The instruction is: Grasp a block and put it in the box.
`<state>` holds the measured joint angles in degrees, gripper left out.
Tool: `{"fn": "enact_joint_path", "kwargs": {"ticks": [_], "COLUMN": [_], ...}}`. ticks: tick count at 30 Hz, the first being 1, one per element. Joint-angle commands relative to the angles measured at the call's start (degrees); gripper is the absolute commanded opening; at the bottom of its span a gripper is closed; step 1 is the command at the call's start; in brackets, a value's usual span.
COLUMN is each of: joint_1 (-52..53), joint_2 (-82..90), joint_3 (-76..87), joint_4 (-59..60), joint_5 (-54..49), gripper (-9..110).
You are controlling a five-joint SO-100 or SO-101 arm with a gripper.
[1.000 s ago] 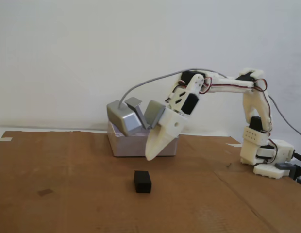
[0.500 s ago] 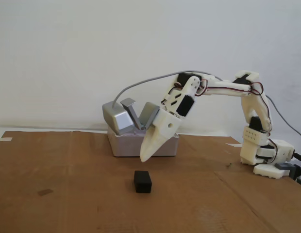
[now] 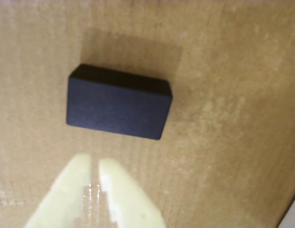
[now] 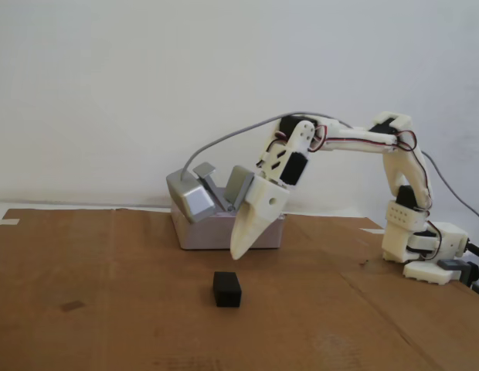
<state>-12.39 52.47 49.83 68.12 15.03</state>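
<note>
Progress: nothing is done yet, judging by the layout; the block is not gripped and the box holds no block that can be seen. Left to do: lower, grip, lift, carry to the box, release.
Block (image 4: 227, 288): small black block lying flat on the desk (image 4: 108, 309), nearest the fixed camera and apart from everything else. In the wrist view the block (image 3: 118, 102) fills the upper middle, just at 12 o'clock from the fingertips.
End effector (image 4: 236, 253): pale pointed tip hanging in the air, at about 1 o'clock from the block in the fixed view, not touching it. In the wrist view the end effector (image 3: 94, 164) shows two pale fingers pressed nearly together, only a thin slit between them, holding nothing.
Arm: base at the far right of the fixed view; it reaches left, bends at the wrist and points the tip steeply down and slightly left.
Box (image 4: 195, 230): pale tray behind the end effector, at 12 o'clock from the block, partly hidden.
</note>
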Motion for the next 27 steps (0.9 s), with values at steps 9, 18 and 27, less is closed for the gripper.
{"fn": "enact_joint_path", "kwargs": {"ticks": [9,18,27], "joint_1": [-0.1,-1.5,-3.7], "joint_2": [5.7,5.7,5.2], "joint_3": [-7.7,-7.7,-7.7], "joint_4": [-0.8,-1.8,-2.1], "joint_5": [0.5,0.8,3.7], "gripper": [24,37,38]}}
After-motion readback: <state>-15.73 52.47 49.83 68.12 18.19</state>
